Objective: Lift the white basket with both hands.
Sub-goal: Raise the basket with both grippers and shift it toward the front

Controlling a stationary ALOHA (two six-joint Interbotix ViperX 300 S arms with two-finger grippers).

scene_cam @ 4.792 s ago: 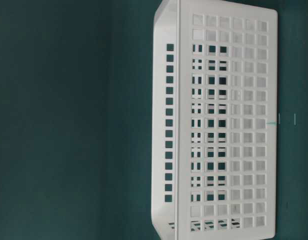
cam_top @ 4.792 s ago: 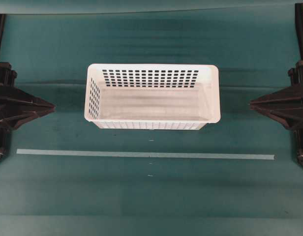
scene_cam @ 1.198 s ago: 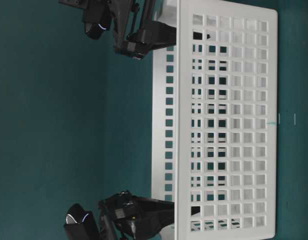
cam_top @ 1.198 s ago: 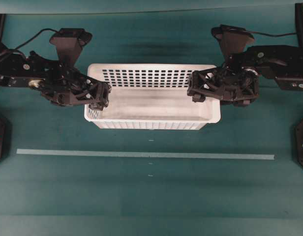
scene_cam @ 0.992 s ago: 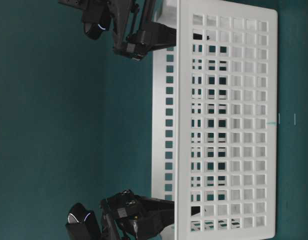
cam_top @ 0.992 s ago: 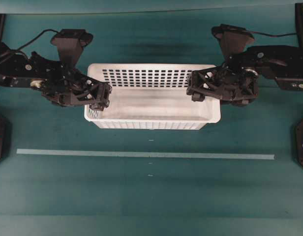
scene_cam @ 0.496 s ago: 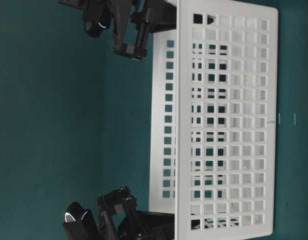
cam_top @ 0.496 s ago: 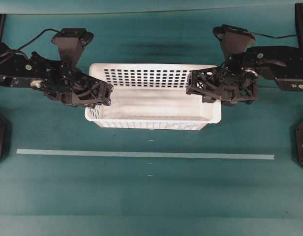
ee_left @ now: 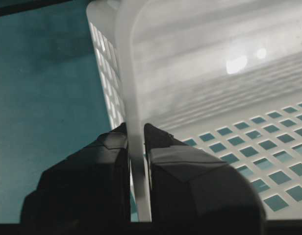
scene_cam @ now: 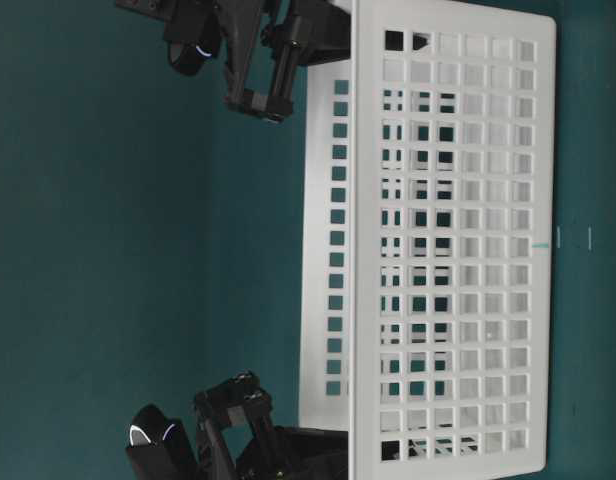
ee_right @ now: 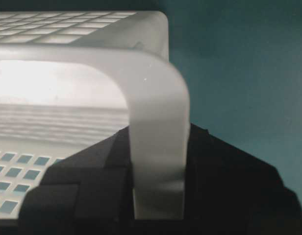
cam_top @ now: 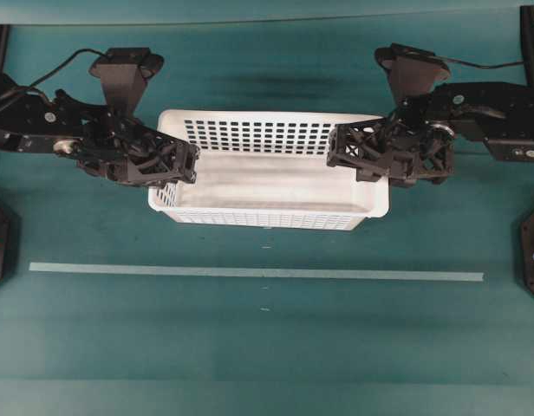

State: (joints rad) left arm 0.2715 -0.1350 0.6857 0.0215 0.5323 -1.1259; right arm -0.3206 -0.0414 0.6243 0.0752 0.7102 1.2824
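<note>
The basket (cam_top: pixel 267 178) sits on the green table (cam_top: pixel 267 347), a little behind a pale tape line (cam_top: pixel 250 272) that runs across the surface in the overhead view. Its long walls run left to right, with rows of small holes in them, and its floor is solid. The left gripper (cam_top: pixel 182 165) reaches in from the left and is clamped over the basket's left short rim; the left wrist view shows the rim (ee_left: pixel 134 122) passing straight down between the two black fingers (ee_left: pixel 112 166), one outside the wall and one inside, both touching the plastic. The right gripper (cam_top: pixel 343 149) comes in from the right and pinches the right short rim about midway along; in the right wrist view the broad, rounded rim (ee_right: pixel 158 147) fills the gap between its fingers (ee_right: pixel 219 166), which press on it from either side. In the table-level view, which is turned on its side, the basket (scene_cam: pixel 448 240) shows its perforated long wall, and a gripper meets its rim at each end, one at the top of the frame (scene_cam: pixel 308 40) and one at the bottom (scene_cam: pixel 298 445). From these views I can tell that the basket is still resting on the table.
</note>
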